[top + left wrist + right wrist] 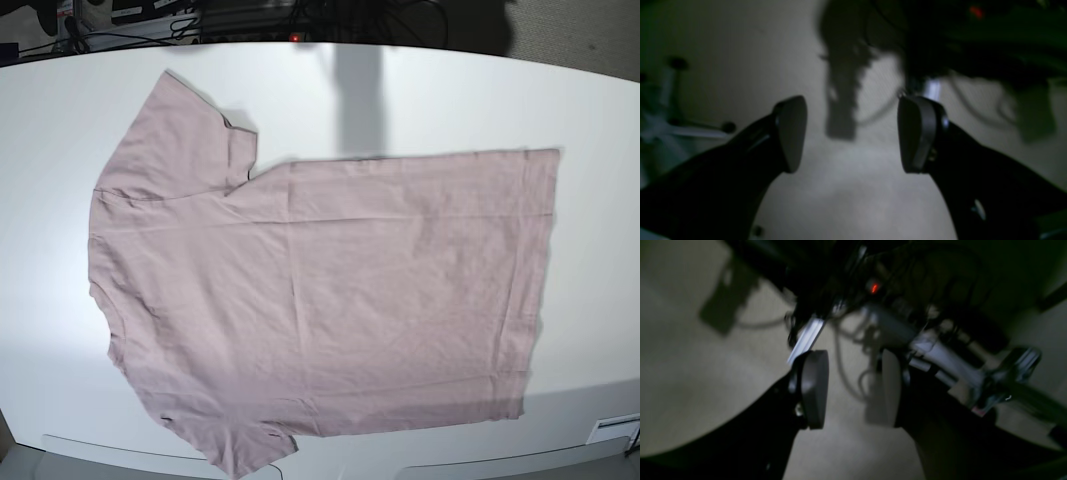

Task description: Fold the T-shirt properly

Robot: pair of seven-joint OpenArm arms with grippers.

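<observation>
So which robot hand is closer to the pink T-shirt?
Cannot tell, left or right. The dusty pink cotton T-shirt lies flat on the white table; neither arm shows there. Both wrist views show floor, no shirt.

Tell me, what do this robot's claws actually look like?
Both are black. The left gripper has two thick dark arms ending in flat, rounded, paddle-shaped pads. The right gripper is built the same, with greyer pads and a small screw beside one. No markings show; the pictures are dim and blurred.
</observation>
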